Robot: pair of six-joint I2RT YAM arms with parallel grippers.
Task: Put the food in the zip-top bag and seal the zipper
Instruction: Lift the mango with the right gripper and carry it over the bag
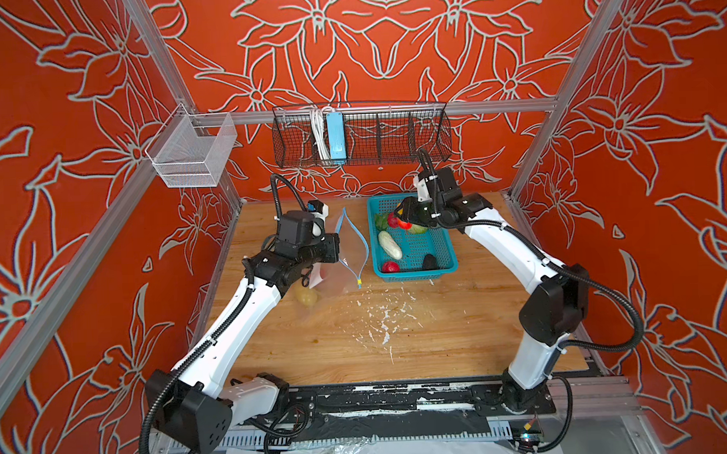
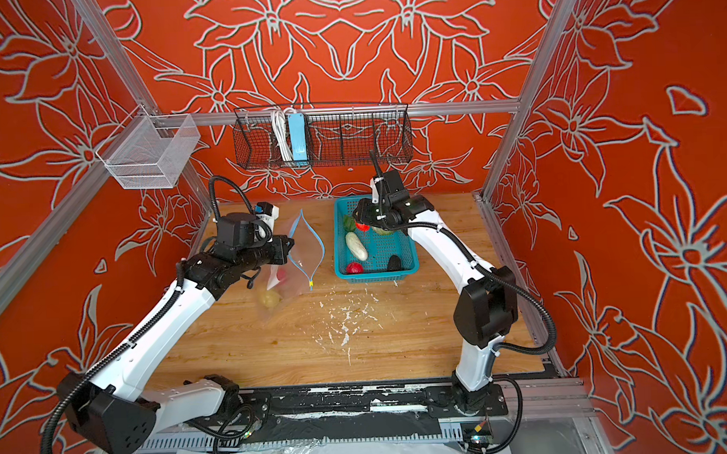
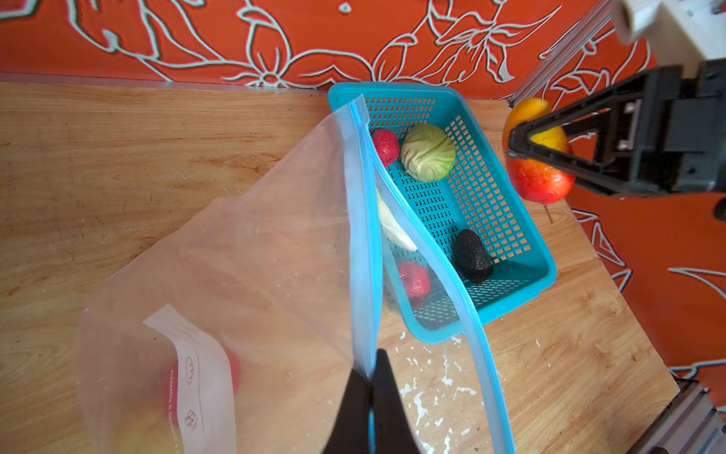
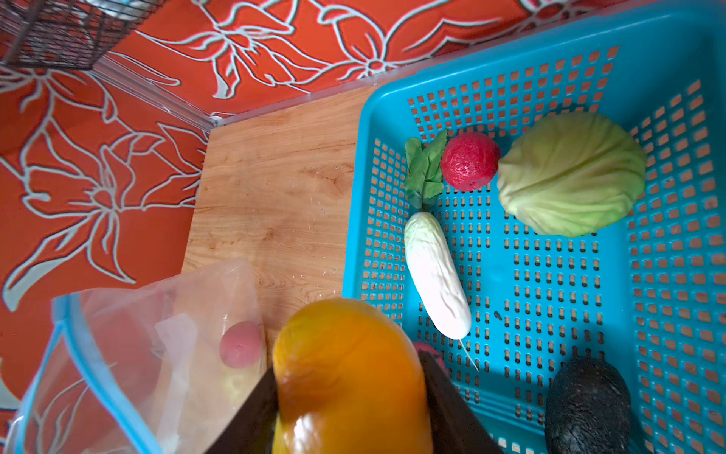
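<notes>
The bag [image 3: 255,255] sits left of centre in both top views, raised at its mouth, its lower part sagging onto the table. It is thin clear film and looks light, limp and slippery. It would likely fold shut if released, so the stiffer zipper [image 3: 359,236] is the sensible place to hold it. The left claw [image 3: 371,397] is pressed together on one lip of that blue strip, at the bottom of the left wrist view. The other lip bows away, so the mouth gapes toward the basket. The yellow tab [image 1: 359,282] lies at the strip's lower end. Inside the bag lie a potato [image 1: 306,296] and a berry [image 4: 240,344].

The right claw [image 4: 347,393] pinches the fruit [image 4: 341,338] across its middle, over the upper part of the basket in both top views. The fruit looks smooth, glossy and rigid, so it could twist or slip in a loose grip.

Just right of the bag stands the basket [image 4: 353,236]. It holds the cabbage [image 4: 569,173], white radish with green leaves, berries [image 3: 385,147] and black piece [image 4: 585,405]. Most look light and hard, best taken across the narrow width. The flat leaves would be awkward to pinch.

The table [image 1: 440,329] is worn wood, with white flecks [image 1: 381,319] below centre. Red floral walls and an aluminium frame enclose it. A wire rack [image 1: 362,132] hangs at upper centre and a mesh bin [image 1: 193,155] at upper left.
</notes>
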